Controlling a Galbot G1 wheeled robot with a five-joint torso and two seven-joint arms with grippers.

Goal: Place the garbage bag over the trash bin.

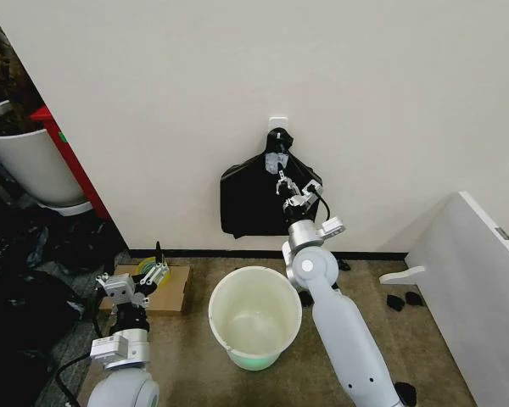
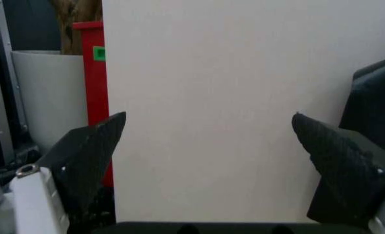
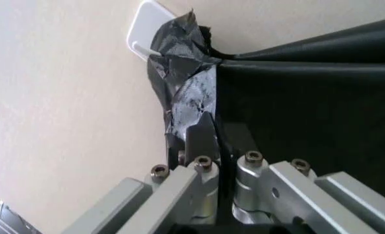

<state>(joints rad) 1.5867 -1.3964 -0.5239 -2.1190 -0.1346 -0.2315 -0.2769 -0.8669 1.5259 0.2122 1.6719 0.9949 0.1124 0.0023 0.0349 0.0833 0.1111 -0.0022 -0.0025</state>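
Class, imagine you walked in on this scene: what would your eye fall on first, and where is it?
First, the black garbage bag hanging flat from a white hook on the pale wall, with the right gripper raised against it, fingers closed on the plastic just below the hook. Next, the white trash bin standing open on the floor beneath. The left gripper waits open, low at the left.

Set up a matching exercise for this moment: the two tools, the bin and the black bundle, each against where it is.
Things:
1. trash bin
2. black bundle
3. left tool
4. right tool

Places:
a. raised, at the bundle's neck
b. low, open, beside the cardboard
c. upright on the floor
d. hanging from a white wall hook

Pairs: 1-c, 2-d, 3-b, 4-a
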